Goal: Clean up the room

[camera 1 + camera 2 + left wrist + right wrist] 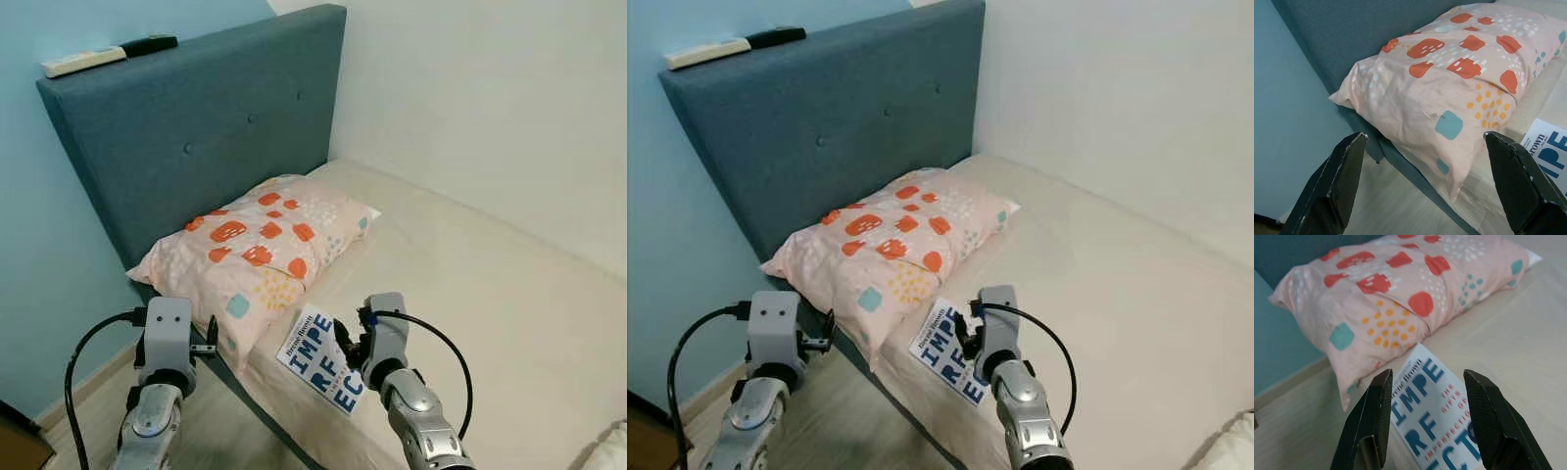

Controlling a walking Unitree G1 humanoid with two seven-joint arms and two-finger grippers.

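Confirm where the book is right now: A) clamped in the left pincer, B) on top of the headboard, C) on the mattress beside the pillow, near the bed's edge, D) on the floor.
C: the book lies flat on the mattress next to the pillow, with the open right pincer poised over it.

Blue wall (39, 196) and white wall (490, 88) — wood floor (88, 411) below.

Pink patterned cloth pillow (263, 250): soft, matt. White paper-cover book (321, 359): smooth. Blue upholstered headboard (206, 127): coarse woven fabric. Beige bed sheet (490, 304): matt cloth.
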